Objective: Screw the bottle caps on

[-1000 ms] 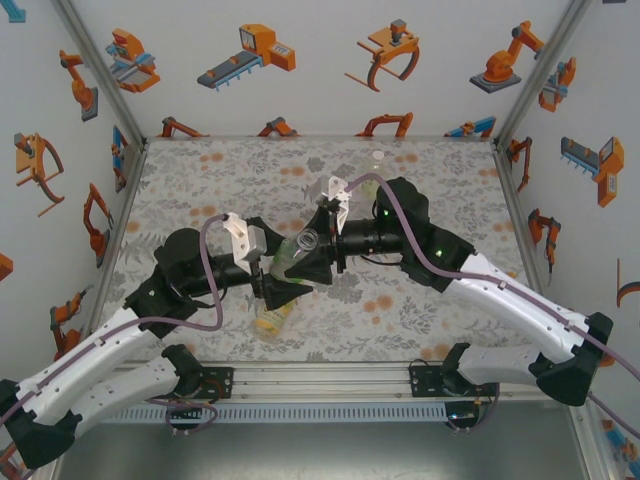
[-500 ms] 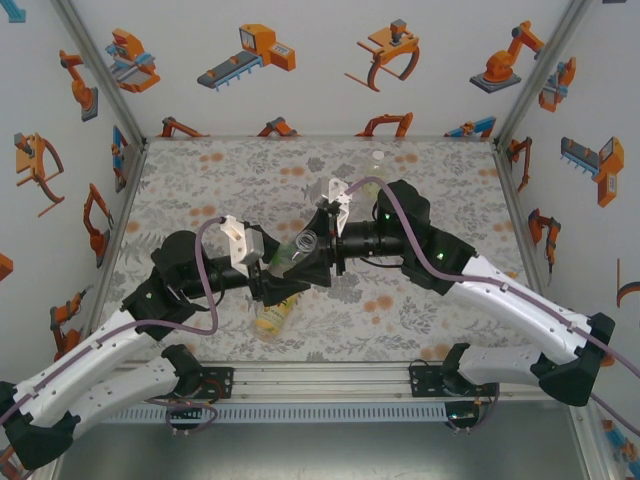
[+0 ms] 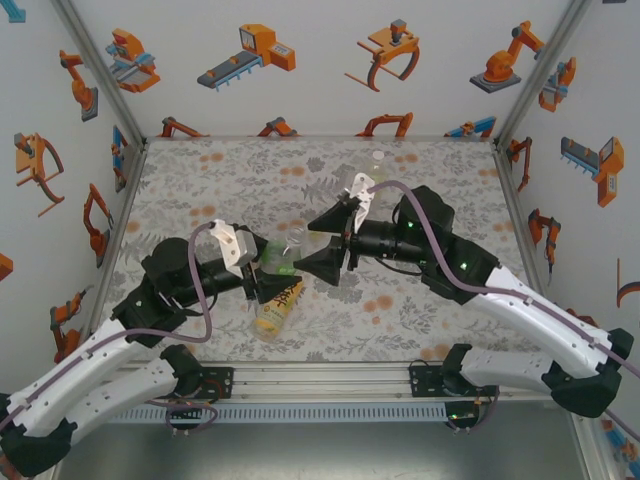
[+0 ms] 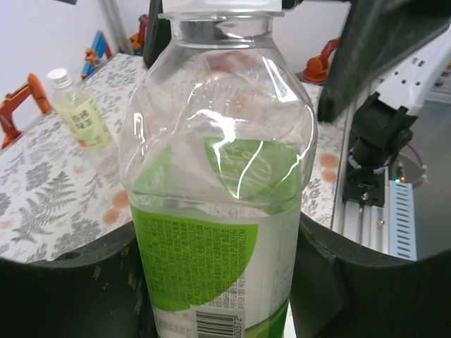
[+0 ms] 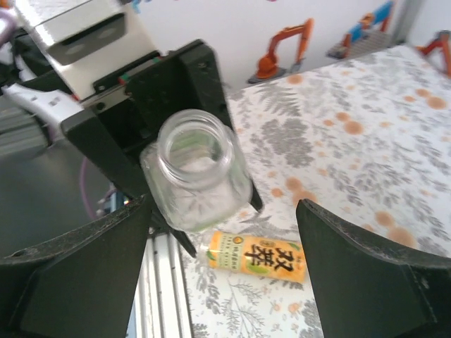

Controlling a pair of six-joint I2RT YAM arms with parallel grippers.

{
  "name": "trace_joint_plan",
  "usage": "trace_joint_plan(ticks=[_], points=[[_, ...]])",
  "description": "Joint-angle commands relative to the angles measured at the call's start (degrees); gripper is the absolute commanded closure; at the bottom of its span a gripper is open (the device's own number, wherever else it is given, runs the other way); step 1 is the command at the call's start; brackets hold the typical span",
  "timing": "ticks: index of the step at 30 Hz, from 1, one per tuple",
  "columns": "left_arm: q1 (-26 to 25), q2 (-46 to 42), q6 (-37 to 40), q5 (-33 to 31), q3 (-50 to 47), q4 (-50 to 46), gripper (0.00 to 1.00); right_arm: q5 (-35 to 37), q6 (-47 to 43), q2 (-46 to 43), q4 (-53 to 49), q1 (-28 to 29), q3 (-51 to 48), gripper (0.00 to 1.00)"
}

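One bottle — base hidden in left gripper

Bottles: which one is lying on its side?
The amber bottle, flat on the table. The green-labelled one is in the left claw; the pale one stands.

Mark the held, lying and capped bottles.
Clear green-labelled plastic bottle (image 4: 204,260): left wrist view, label.
Amber plastic bottle (image 5: 264,259): right wrist view, yellow label.
Pale yellow-green capped bottle (image 4: 81,123): left wrist view, body.
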Motion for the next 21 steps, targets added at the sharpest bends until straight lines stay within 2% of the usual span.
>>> trace_joint_plan(ticks=[1, 4, 8, 11, 21], points=[[0.2, -1.4, 1.7, -3.8, -0.7, -1.7, 0.81, 12.6, -1.6, -1.8, -3.9, 0.1, 1.0, 0.25], [0.3, -2.3, 1.4, -5.2, -0.8, -3.0, 0.87, 19.4, -1.6, -1.5, -7.0, -0.5, 1.1, 0.28], [0.4, -3.7, 1.0, -6.2, -1.3, -3.7, 0.93, 23.2, 0.6, 0.1, -10.5, -3.1, 0.4, 0.30], [0.7, -4.5, 0.6, -6.6, -1.4, -4.3, 1.00, 22.7, 2.9, 1.8, -12.6, -6.5, -1.2, 0.31], [1.3, -4.3, 0.2, -5.5, -0.2, -7.2, 1.00, 19.6, 16.0, 6.7, -14.2, -21.7, -12.8, 0.39]])
